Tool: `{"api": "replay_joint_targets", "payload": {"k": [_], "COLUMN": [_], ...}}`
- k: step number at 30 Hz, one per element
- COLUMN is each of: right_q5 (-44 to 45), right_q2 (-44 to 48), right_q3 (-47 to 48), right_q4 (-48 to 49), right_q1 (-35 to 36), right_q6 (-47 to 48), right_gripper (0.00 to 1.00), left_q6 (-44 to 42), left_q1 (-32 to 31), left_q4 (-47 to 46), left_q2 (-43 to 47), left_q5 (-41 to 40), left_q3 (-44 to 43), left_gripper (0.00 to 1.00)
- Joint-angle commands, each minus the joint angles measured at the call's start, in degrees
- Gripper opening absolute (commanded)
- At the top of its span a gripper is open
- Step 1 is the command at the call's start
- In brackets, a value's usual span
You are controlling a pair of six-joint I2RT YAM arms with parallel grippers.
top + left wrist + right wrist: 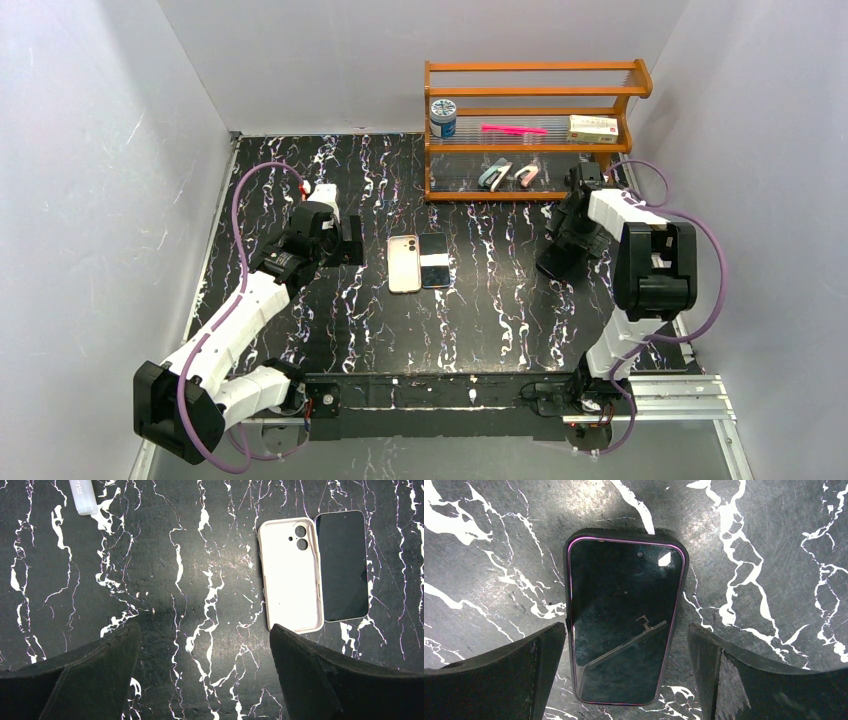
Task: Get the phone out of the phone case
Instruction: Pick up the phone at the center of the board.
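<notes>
In the right wrist view a dark phone (624, 620) with a purple rim lies face up on the marble table, inside a black phone case (624, 534). My right gripper (626, 627) hangs open above it, one finger on each side and neither touching. From the top view this phone (556, 262) is partly hidden under the right gripper. At the table's middle lie an empty cream case (404, 264) (292, 575) and a bare black phone (434, 260) (344, 565) side by side. My left gripper (348, 242) (204, 630) is open to their left and holds nothing.
A wooden rack (530, 92) stands at the back right with a tin (443, 117), a pink stick (513, 129), a box (593, 128) and two staplers (508, 176). A white tube (83, 496) lies near the left gripper. Grey walls close in both sides.
</notes>
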State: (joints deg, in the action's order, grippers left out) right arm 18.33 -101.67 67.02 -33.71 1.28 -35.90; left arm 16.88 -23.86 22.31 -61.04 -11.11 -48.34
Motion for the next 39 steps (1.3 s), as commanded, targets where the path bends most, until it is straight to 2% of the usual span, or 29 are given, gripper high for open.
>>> {"api": "replay_joint_targets", "payload": {"k": [1, 16, 20, 27, 30, 33, 38, 39], "right_q5": [1.9, 0.7, -0.4, -7.5, -10.3, -15.0, -23.6, -25.4], "right_q2": [-0.9, -4.3, -5.1, -3.3, -1.4, 1.1, 6.3, 7.4], "right_q3": [3.0, -0.9, -2.1, -4.9, -6.8, -9.1, -13.1, -14.1], "right_q4": [-1.8, 0.9, 2.2, 4.9, 6.6, 9.6, 15.0, 16.7], "right_q1": [0.3, 0.2, 0.2, 0.2, 0.2, 0.4, 0.8, 1.1], "right_q6": [-1.1, 0.7, 1.3, 2.7, 3.7, 5.5, 6.3, 6.2], "right_gripper": [0.99, 0.99, 0.92, 0.69, 0.56, 0.4, 0.05, 0.03], "left_q6": [-0.5, -0.6, -0.6, -0.5, 0.5, 1.6, 2.2, 2.4], "left_q1": [-0.3, -0.3, -0.3, -0.3, -0.3, -0.3, -0.3, -0.3], "left_q4": [-0.2, -0.2, -0.3, -0.9, -1.2, -2.0, -3.1, -3.4], "left_q2": [0.6, 0.7, 0.8, 0.7, 0.7, 0.5, 0.8, 0.9], "left_q5": [-0.1, 0.3, 0.6, 3.3, 4.5, 6.7, 8.5, 9.2], "left_q3": [0.8, 0.9, 0.9, 0.9, 0.9, 1.2, 1.5, 1.5], "left_gripper": [0.98, 0.98, 0.98, 0.98, 0.98, 0.98, 0.98, 0.98]}}
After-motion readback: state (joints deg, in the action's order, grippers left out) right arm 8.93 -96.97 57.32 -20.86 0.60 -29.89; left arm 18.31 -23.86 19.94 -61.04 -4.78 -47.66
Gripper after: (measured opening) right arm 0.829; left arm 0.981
